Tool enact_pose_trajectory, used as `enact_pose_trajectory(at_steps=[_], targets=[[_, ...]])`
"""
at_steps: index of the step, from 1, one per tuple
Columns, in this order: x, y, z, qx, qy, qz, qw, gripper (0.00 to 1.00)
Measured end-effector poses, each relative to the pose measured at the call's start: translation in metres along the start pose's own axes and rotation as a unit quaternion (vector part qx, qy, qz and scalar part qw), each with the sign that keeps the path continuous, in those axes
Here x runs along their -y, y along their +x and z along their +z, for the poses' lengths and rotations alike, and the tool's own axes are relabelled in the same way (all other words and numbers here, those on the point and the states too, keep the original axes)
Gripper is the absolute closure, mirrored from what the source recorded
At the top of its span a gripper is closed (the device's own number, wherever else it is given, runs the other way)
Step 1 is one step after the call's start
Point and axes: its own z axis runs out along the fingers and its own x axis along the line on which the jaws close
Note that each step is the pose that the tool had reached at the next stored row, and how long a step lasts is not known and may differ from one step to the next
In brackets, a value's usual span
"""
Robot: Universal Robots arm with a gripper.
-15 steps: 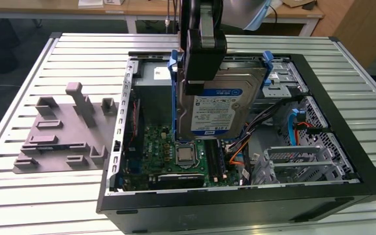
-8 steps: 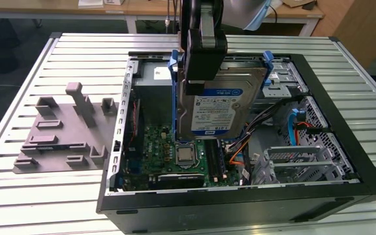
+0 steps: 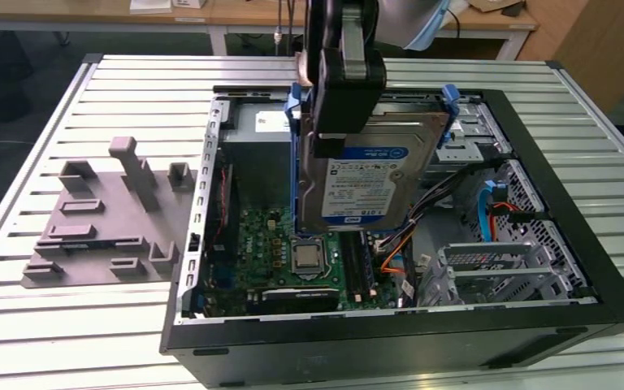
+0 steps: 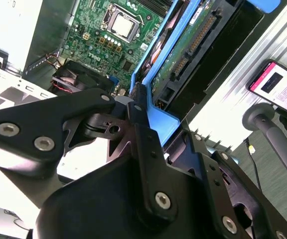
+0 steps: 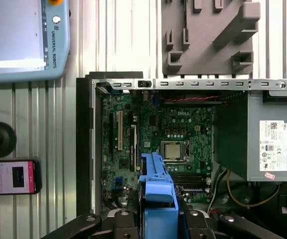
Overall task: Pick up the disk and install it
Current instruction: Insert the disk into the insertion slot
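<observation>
Slatted metal worktop point(image 3: 106, 89), open computer case point(image 3: 399, 333) filling the side toward the exterior view's right. The disk point(image 3: 366, 175) hangs tilted over the case's middle, label out, held high, I'd say, to clear the motherboard point(image 5: 173, 129). The gripper point(image 3: 343, 122) is pinching its blue bracket point(image 4: 158, 124). The second wrist view adds the connector edge point(image 4: 196, 42), and the first wrist view a phone point(image 5: 9, 177) beside the case.

In the exterior view, you lose the arm point(image 3: 340, 24) off the frame at twelve o'clock, and its gripper point(image 3: 344, 122) covers the upper end of the disk point(image 3: 375, 179) it clamps. The disk hides part of the motherboard point(image 3: 274, 244) at one o'clock of the processor socket point(image 3: 308, 257). The phone point(image 5: 9, 177) is cut by the first wrist view's edge.
</observation>
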Motion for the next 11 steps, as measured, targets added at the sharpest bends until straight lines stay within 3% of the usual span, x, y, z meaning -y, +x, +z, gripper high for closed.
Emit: enact_pose_trajectory(at_steps=[11], targets=[[0.0097, -0.0002, -0.0001, 0.0000, 0.0001, 0.000, 1.0000, 0.64]])
